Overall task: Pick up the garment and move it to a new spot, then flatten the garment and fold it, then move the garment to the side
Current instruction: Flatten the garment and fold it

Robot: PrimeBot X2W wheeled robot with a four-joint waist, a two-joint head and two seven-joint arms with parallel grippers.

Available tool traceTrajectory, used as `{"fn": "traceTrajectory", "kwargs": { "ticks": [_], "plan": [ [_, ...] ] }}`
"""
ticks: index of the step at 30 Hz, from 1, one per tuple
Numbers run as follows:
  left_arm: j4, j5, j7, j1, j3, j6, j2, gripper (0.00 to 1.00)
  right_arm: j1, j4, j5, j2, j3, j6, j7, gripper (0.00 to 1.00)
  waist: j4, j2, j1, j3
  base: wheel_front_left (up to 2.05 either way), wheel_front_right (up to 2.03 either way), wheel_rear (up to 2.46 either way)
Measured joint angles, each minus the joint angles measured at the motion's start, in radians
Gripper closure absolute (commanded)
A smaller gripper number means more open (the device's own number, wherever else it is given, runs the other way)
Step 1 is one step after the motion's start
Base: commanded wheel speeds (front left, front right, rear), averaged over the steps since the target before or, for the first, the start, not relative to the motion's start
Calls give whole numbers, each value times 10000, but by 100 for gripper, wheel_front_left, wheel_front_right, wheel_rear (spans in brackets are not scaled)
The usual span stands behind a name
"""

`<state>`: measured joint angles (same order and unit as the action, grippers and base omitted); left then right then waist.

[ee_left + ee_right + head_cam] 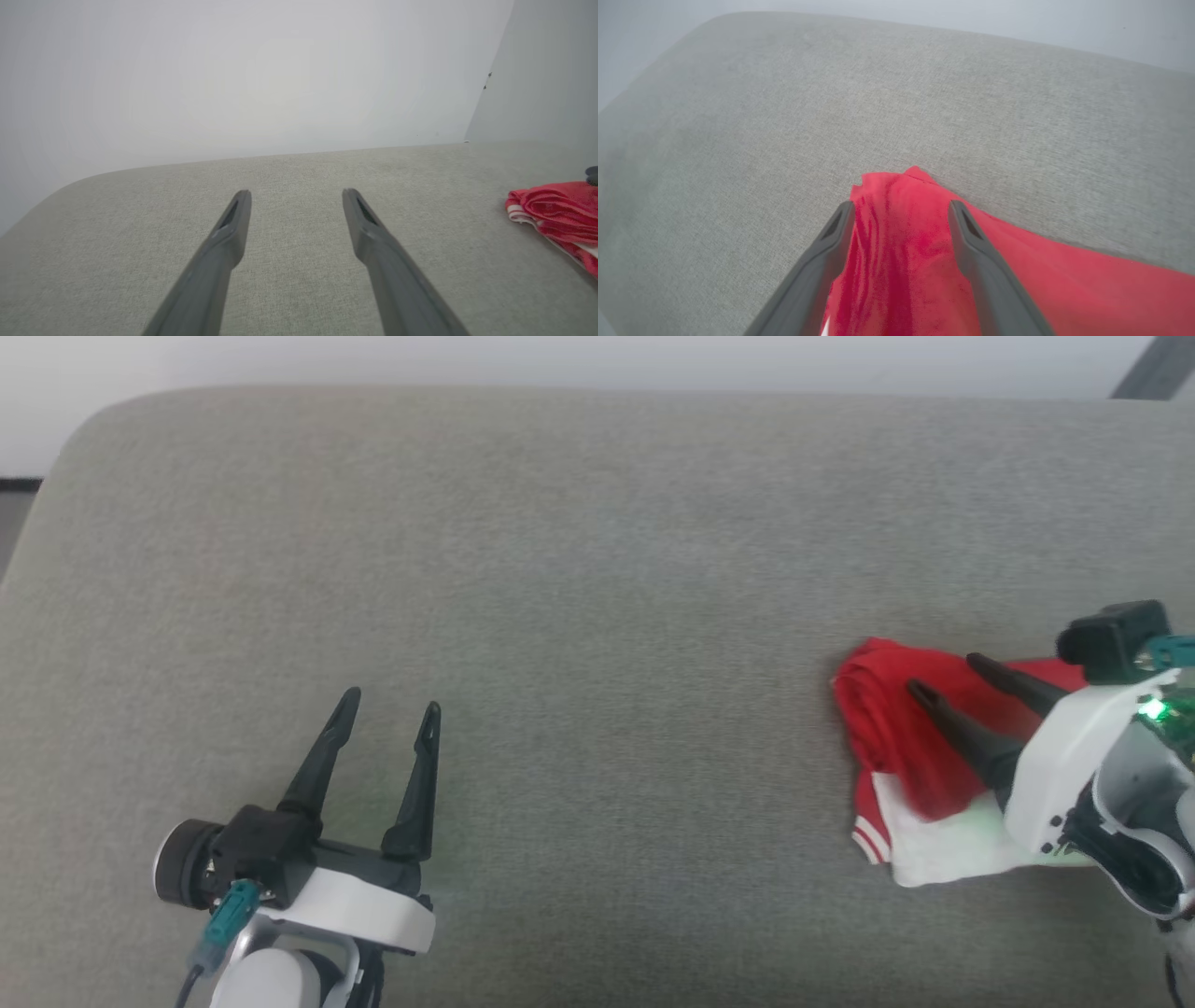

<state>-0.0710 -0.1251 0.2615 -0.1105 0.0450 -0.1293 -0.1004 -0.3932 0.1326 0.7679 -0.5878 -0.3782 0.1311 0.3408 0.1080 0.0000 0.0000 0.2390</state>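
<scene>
Grey cushion [597,523], rounded far-left corner, carries everything. Red shirt [887,728] lies bundled near its right edge, white sleeve [934,854] w/ striped trim toward the front edge. R gripper [945,674] over shirt, fingers spread, nothing pinched, contact w/ cloth unclear; L gripper [390,702] also spread, near front-left, well apart from shirt.

Left gripper [390,702]: long dark tapered fingers [322,761] mounted on black block [271,845], white shell [359,910] behind, teal connector [229,910] with cable [193,975] attached. Right gripper [945,674]: same build, white housing [1069,756], black module [1116,639] on top, green LED [1155,709] lit.
</scene>
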Motion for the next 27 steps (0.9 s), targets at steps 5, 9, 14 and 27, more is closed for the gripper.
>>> {"fn": "traceTrajectory", "kwargs": {
  "ticks": [5,9,14,27],
  "plan": [
    [-182,-199,0,47,-44,0,-123,0,43,368,531,-232,-174,0,-1139,0,-375,0,0,-207,0,0,0],
    [-253,-420,0,167,-121,0,-130,0,32,959,798,-196,-272,0,-2426,0,-698,0,0,-377,0,0,0],
    [-326,-462,-2,340,-267,0,-111,0,-101,2042,533,-161,-286,-2,-4591,0,-1030,0,0,-618,0,0,0],
    [-324,-426,0,1323,-566,0,-249,0,861,2414,-1607,848,1607,0,-6017,0,-1237,0,0,-1533,0,0,0]
  ]
}}
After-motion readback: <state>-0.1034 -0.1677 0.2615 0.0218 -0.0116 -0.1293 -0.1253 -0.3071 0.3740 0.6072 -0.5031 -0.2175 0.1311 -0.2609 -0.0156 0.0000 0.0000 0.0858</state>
